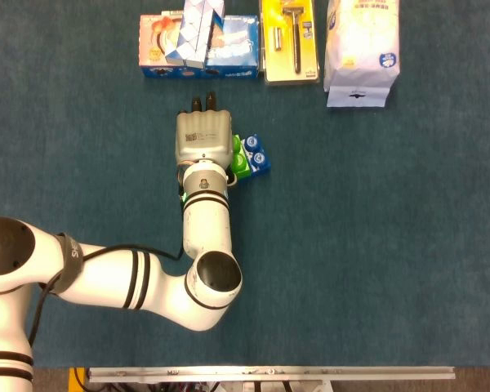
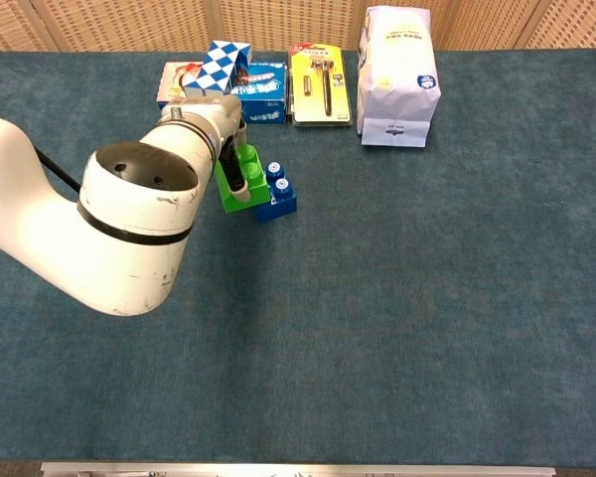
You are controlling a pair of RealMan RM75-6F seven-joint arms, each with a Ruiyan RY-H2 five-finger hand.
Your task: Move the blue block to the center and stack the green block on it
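Note:
My left hand point(image 1: 203, 139) holds the green block point(image 2: 243, 181), which hangs tilted over the left part of the blue block point(image 2: 279, 195). In the head view only a sliver of the green block point(image 1: 239, 160) shows past the hand, and the blue block point(image 1: 256, 154) peeks out to its right. The chest view shows dark fingers point(image 2: 232, 169) clasping the green block, with the left hand point(image 2: 219, 124) mostly behind the forearm. Whether the green block touches the blue one I cannot tell. The right hand is in neither view.
Along the far edge lie a blue tissue box point(image 1: 229, 51), a checkered carton point(image 2: 222, 63), a razor in a yellow pack point(image 1: 290, 37) and a white bag point(image 1: 361, 49). My left arm point(image 1: 147, 282) sweeps in from the lower left.

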